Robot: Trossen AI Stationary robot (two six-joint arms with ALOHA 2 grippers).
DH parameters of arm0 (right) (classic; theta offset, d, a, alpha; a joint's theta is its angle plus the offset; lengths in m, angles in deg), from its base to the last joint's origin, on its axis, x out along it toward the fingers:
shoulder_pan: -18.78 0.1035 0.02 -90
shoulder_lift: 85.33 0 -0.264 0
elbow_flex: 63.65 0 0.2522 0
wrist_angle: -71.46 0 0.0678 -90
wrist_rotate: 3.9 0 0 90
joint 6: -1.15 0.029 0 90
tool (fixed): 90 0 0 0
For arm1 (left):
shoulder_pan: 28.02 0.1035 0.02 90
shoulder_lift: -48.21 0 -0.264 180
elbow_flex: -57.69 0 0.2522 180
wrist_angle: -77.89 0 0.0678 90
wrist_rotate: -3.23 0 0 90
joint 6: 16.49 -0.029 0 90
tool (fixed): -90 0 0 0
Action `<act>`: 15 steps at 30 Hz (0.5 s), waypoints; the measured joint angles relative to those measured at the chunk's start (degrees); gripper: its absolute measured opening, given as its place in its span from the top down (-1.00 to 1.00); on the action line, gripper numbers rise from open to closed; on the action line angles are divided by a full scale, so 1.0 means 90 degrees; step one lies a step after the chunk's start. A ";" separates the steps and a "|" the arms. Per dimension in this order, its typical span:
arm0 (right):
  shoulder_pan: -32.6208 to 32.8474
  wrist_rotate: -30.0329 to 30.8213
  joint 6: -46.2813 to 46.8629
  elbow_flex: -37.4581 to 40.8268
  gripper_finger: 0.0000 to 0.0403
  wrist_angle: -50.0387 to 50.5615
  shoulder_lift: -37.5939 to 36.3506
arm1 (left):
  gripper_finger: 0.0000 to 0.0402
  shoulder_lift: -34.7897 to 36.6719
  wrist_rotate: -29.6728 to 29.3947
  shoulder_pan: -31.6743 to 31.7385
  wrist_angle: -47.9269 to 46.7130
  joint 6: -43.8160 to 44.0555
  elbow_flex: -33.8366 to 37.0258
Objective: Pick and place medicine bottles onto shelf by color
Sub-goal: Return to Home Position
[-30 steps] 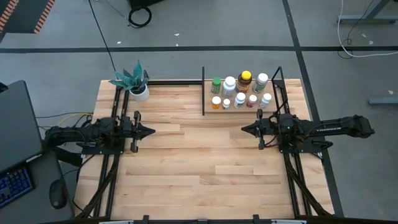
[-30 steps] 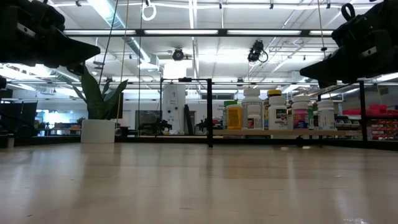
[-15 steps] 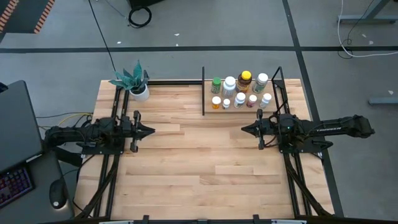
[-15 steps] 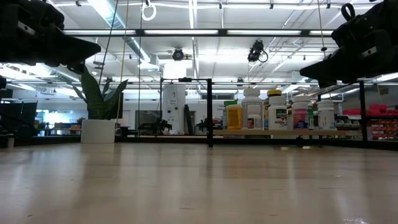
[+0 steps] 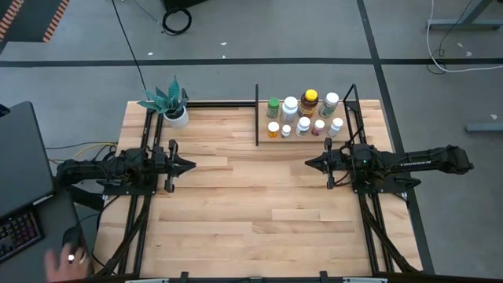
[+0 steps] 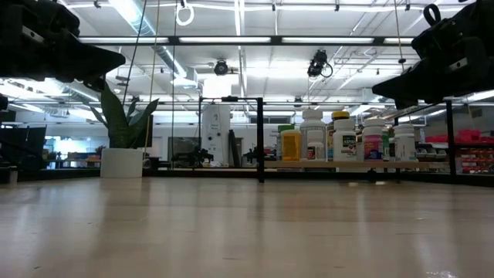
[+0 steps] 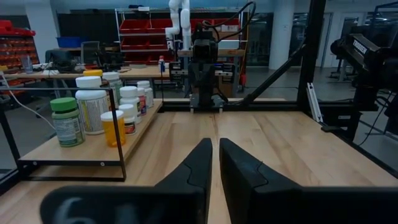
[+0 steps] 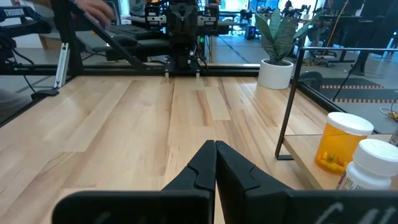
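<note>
High: left gripper (image 5: 189,166) and right gripper (image 5: 310,163) unmoved, both closed, empty; medicine bottles (image 5: 290,107) stand on shelf (image 5: 264,137); a person's hand (image 5: 58,263) newly beside the table | Low: unchanged | Wrists: fingers together, nothing held

The surface (image 5: 251,204) is pale honey wood in grained plank strips, and the shelf (image 7: 74,151) is the same light wood framed in black; the left arm (image 5: 118,167) and right arm (image 5: 409,163) are black. The medicine bottles (image 5: 290,105) are mostly white with white caps, apart from a green-capped bottle (image 5: 273,104), an amber bottle (image 5: 310,100) with a yellow cap, an orange bottle (image 5: 273,129) with a white cap and a pinkish bottle (image 5: 318,126). The plant (image 5: 163,98) has teal leaves in a white pot (image 5: 178,118), and the floor (image 5: 314,31) is grey, crossed by dark lines.
</note>
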 joint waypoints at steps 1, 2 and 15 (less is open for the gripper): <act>0.0000 0.0000 0.0000 0.0000 0.94 0.0000 0.0000 | 0.81 0.0000 0.0000 0.0000 0.0000 -0.0001 0.0000; 0.0000 0.0000 0.0000 0.0000 0.94 0.0000 0.0000 | 0.81 0.0000 0.0000 0.0000 0.0000 -0.0001 0.0000; 0.0000 0.0000 0.0002 0.0000 0.94 0.0000 0.0000 | 0.86 0.0000 0.0004 0.0000 0.0007 -0.0001 0.0000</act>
